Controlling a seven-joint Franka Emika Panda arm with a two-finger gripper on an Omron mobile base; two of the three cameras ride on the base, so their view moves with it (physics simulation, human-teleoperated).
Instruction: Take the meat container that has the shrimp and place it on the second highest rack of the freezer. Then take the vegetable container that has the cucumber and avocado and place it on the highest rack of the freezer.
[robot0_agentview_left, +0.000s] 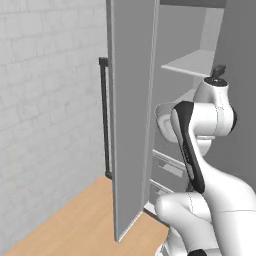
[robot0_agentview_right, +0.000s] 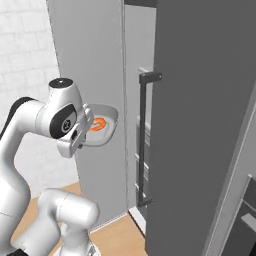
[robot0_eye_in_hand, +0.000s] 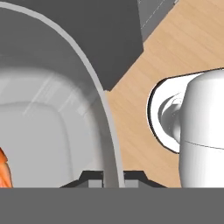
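The meat container (robot0_agentview_right: 102, 125), a shallow pale-grey tray, hangs in the air in front of the freezer's open door (robot0_agentview_right: 90, 60). The orange shrimp (robot0_agentview_right: 97, 123) lies in it. My gripper (robot0_agentview_right: 82, 137) is shut on the tray's near rim. In the hand view that rim (robot0_eye_in_hand: 103, 113) runs down between my fingertips (robot0_eye_in_hand: 131, 176), and the shrimp (robot0_eye_in_hand: 3, 168) peeks in at the left edge. Inside the freezer, the highest rack (robot0_agentview_left: 192, 62) sits above the second shelf (robot0_agentview_left: 187, 95), with grey drawers (robot0_agentview_left: 167, 167) below. The vegetable container is out of view.
The open freezer door (robot0_agentview_left: 131, 115) stands edge-on to the left of my arm, its black bar handle (robot0_agentview_left: 105, 115) behind it. A dark grey door (robot0_agentview_right: 200, 125) with a black handle (robot0_agentview_right: 142, 140) stands on the right. Wooden floor (robot0_agentview_left: 75, 225) lies below, a white brick wall (robot0_agentview_left: 45, 100) to the left.
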